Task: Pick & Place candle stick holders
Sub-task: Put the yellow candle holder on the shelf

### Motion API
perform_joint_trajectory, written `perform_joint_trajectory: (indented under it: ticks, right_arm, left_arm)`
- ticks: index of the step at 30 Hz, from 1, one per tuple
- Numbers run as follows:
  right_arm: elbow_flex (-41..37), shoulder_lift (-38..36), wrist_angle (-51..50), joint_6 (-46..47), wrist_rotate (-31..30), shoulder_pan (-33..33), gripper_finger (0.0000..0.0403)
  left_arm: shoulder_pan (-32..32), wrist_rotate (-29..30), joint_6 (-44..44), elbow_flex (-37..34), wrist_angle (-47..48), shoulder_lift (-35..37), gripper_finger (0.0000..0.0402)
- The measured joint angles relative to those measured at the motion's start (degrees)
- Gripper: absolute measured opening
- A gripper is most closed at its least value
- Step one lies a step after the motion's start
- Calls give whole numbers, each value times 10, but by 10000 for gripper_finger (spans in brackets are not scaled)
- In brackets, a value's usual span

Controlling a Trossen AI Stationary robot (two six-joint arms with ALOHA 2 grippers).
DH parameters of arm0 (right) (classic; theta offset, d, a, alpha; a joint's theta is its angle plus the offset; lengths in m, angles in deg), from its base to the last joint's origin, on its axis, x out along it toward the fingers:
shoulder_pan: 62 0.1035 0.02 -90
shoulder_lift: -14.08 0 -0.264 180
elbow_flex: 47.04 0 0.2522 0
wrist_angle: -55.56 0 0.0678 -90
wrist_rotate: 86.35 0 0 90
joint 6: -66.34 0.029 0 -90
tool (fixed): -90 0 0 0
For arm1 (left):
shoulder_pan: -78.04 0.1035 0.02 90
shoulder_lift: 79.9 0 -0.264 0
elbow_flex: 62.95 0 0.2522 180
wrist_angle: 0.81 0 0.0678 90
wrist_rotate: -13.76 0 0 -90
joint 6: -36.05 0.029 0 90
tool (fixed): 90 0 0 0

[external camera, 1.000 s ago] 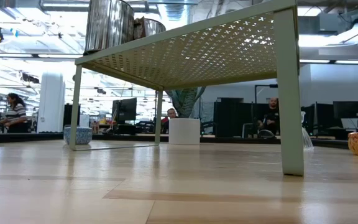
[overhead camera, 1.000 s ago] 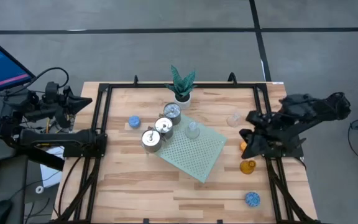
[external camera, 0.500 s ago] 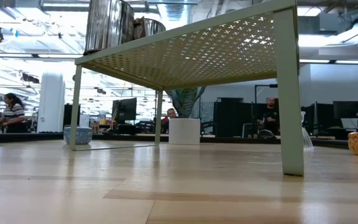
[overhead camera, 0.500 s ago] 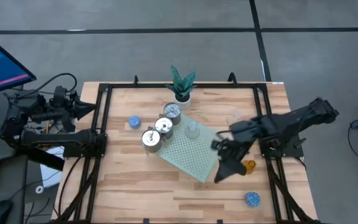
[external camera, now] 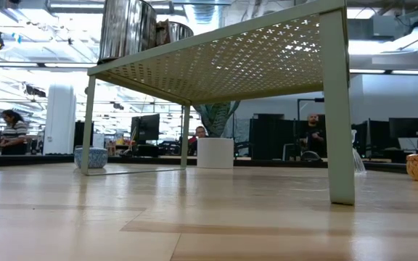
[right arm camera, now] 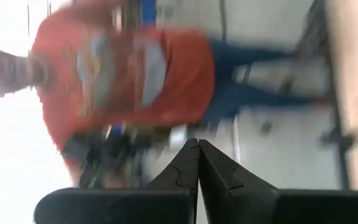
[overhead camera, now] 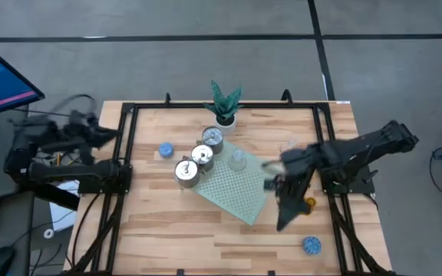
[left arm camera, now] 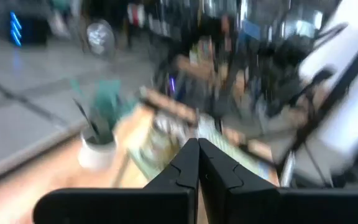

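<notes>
Both sets of jaws were seen pressed together with nothing between them. The right gripper was poised over bare wood off the 4 o'clock corner of the pale green perforated mat, with the amber glass holder just beside it at 2 o'clock, probably the piece intended next. The left gripper was off the table's 9 o'clock edge, moving. Three shiny silver metal holders and one clear glass holder were found at the mat's 10 o'clock edge, seemingly the collecting place. Two blue bumpy holders lay well apart.
</notes>
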Motion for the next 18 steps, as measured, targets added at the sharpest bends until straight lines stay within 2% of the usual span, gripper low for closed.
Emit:
perform_joint_trajectory:
  ticks: [4, 7, 10, 13, 18]
  right_arm:
    - [0, -71, -35, -41, -100, -32, 0]
    - [1, -131, -99, -86, -189, -54, 0]
    - [1, -183, -229, -103, -295, -62, 0]
    - [1, -220, -388, -74, -386, -55, 0]
    - [0, -232, -561, -9, -450, -31, 0]
  left_arm:
    - [0, 59, 5, 3, -18, 70, 4]
    - [0, 78, -11, -8, -11, 108, 4]
    - [0, 78, -44, -27, -17, 130, 4]
    - [0, 63, -53, -60, -12, 132, 4]
    - [1, 63, -30, -134, -47, 131, 5]
